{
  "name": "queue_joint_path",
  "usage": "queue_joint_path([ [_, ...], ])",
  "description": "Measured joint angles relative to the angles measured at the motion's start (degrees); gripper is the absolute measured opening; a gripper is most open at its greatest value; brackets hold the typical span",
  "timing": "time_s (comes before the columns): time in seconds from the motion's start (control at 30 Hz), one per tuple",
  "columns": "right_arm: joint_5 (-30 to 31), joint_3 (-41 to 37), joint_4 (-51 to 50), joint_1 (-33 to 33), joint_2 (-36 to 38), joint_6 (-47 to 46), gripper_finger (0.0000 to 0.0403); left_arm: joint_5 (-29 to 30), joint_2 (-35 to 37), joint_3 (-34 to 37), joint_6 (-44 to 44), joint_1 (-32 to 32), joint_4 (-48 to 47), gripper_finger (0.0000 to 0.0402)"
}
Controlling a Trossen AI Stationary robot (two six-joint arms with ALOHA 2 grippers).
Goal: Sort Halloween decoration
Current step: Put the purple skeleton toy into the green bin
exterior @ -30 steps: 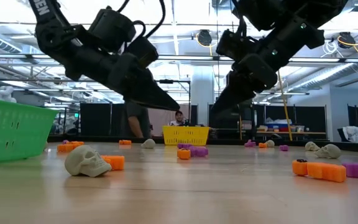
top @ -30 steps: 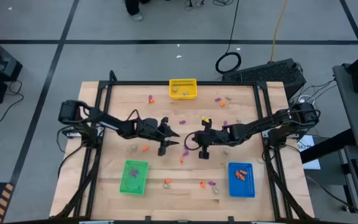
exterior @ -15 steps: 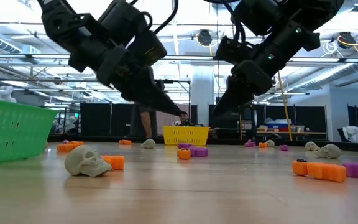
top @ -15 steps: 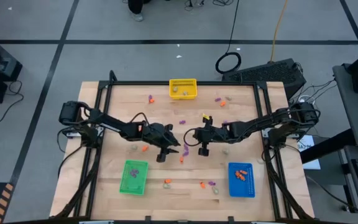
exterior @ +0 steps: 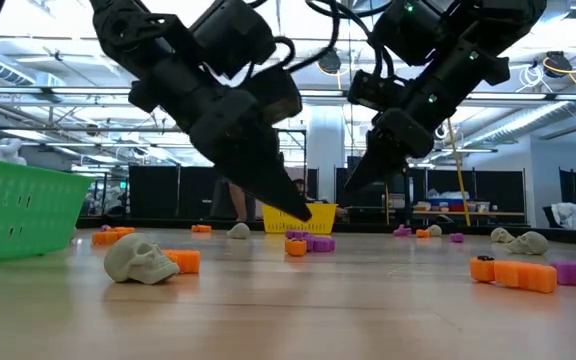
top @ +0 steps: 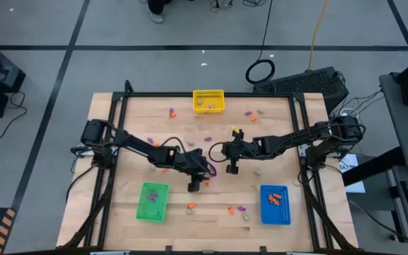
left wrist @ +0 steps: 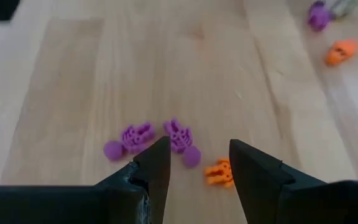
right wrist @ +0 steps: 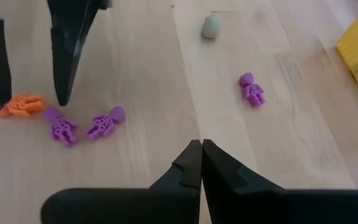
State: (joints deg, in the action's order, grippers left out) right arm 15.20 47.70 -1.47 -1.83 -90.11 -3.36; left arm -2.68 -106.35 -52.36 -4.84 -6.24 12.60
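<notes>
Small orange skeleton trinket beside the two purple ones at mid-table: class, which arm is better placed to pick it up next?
Probably left. The left gripper hangs open right over the small orange skeleton trinket. The right gripper is shut and farther away.

The left gripper (top: 196,185) is travelling toward the middle of the tabletop (top: 126,152) and dropping lower, its arm stretching out further than a second ago. Its parted fingers (left wrist: 157,163) are now coming down by the two purple skeletons (left wrist: 157,138) and the orange skeleton (left wrist: 220,172). The right gripper (top: 231,168) is edging only slightly toward the yellow basket's side, fingers (right wrist: 194,163) pressed together.
</notes>
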Motion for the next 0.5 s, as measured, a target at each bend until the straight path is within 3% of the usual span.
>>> queue_joint_path([
  [0.17, 4.2, 0.0, 0.0, 0.0, 0.0, -0.4, 0.0, 4.0, -2.2, -1.5, -4.0, -1.5, 0.0, 0.0162],
  [0.33, 4.6, 0.0, 0.6, 0.0, 0.0, -1.2, 0.0, 5.3, -4.1, -1.8, -7.6, -2.8, 1.4, 0.0162],
  [0.5, 6.2, 0.0, 2.0, 0.0, 0.0, -1.9, 0.0, 10.2, -5.6, -1.8, -10.9, -3.5, 3.1, 0.0162],
])
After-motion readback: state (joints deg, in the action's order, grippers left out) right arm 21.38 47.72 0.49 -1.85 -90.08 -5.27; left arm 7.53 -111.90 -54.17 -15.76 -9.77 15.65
